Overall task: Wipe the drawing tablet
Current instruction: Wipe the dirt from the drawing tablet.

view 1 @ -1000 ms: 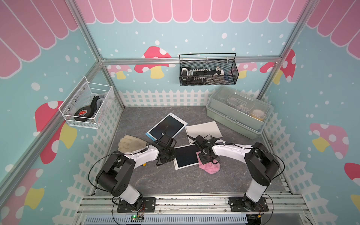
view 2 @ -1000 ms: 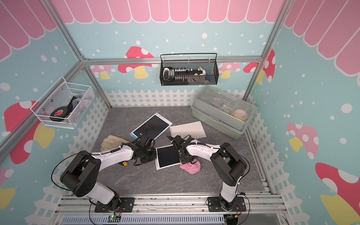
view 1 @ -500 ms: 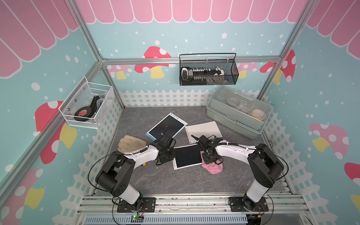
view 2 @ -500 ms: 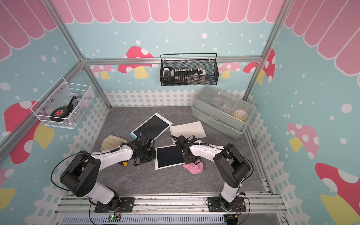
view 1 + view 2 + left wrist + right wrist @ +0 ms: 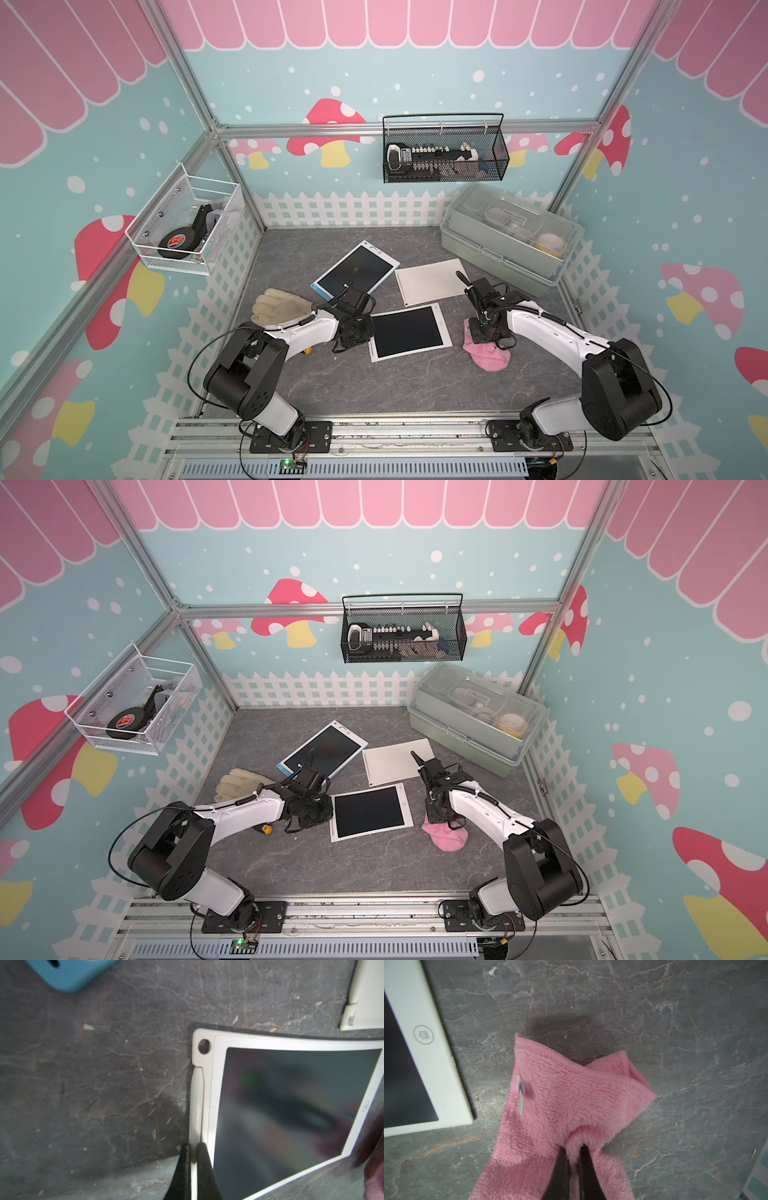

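The drawing tablet (image 5: 409, 332) (image 5: 370, 811), a white frame round a dark screen, lies flat on the grey floor. My left gripper (image 5: 369, 337) (image 5: 331, 812) is at its left edge. In the left wrist view the gripper (image 5: 193, 1149) is shut on the thin white side strip of the tablet (image 5: 291, 1105). A pink fluffy cloth (image 5: 486, 355) (image 5: 446, 838) hangs crumpled over the floor just right of the tablet. My right gripper (image 5: 482, 332) (image 5: 574, 1151) is shut on a fold of the cloth (image 5: 571, 1095), apart from the tablet's corner (image 5: 425, 1053).
Behind the tablet lie a blue-framed tablet (image 5: 355, 270) and a white board (image 5: 432, 280). A beige glove (image 5: 282, 307) is at the left and a small yellow object (image 5: 308, 351) is under my left arm. A lidded storage box (image 5: 507, 237) stands at the back right.
My right gripper has carried the pink cloth rightward, off the tablet's right edge and up over the floor. The left gripper has stayed at the tablet's left edge.
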